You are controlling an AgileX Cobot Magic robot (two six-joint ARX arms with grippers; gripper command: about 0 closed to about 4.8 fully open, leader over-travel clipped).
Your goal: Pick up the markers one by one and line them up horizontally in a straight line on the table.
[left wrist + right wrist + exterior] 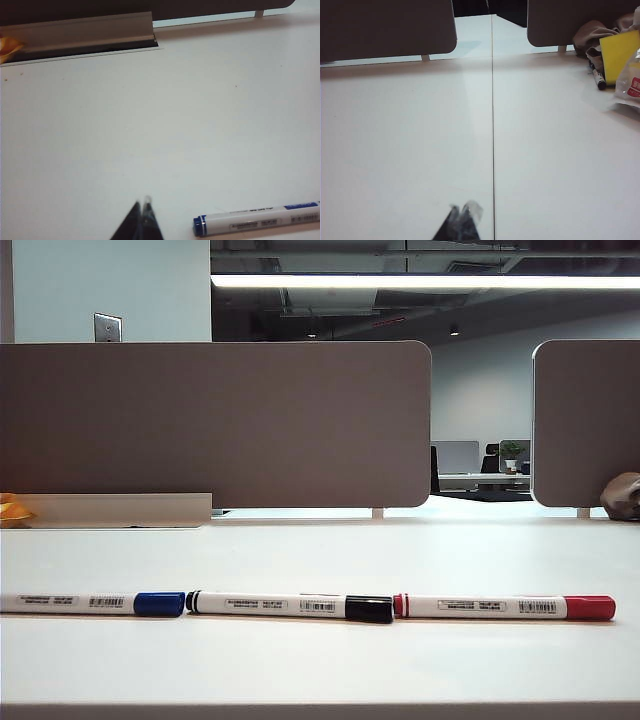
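Three markers (310, 605) lie end to end on the table (320, 560); left claw (142, 206) and right claw (461, 209) both pressed together, empty.

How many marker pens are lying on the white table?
3 in a row near the table's front edge: the blue-capped marker on the left, the black-capped marker in the middle, the red-capped marker on the right. A fourth pen may lie among clutter far right.

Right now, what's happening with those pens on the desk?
Three markers lie end to end in a straight row on the white table: blue-capped marker, black-capped marker, red-capped marker. Nothing is being handled: the left tool and right tool are both shut, empty, off the pens.
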